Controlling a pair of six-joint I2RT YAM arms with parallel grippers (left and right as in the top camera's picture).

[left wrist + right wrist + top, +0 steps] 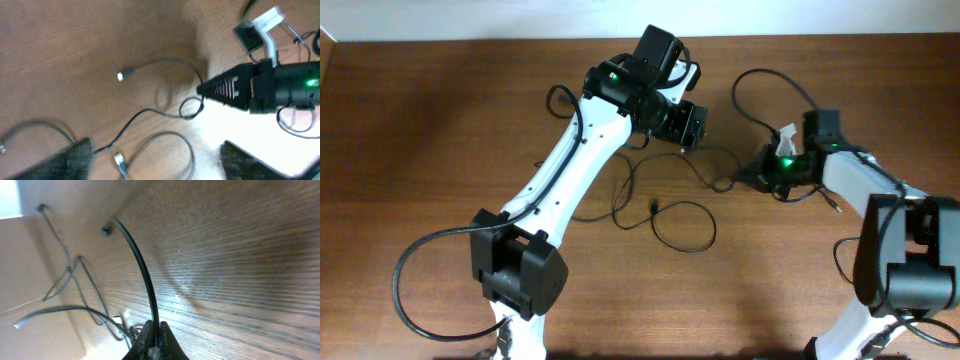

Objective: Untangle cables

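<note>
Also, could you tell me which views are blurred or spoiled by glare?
Overhead: sharp, evenly lit. Left wrist: its own fingers are blurred, glare whitens the table below the right gripper. Right wrist: grain and cable crisp, top-left corner washed out.

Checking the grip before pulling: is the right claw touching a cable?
Touching. The right wrist view shows the right claw shut on a cable, which runs out from its tip.

- Left wrist view, 5 and 7 o'clock: left gripper [155, 147] fingers [75, 160] blurred, cropped by bottom edge.
- Right wrist view, 6 o'clock: right gripper [154, 341] cropped.
- Overhead, 12 o'clock: cables [657, 206] partly hidden beneath left arm [570, 160]; plug types too small to tell.
</note>
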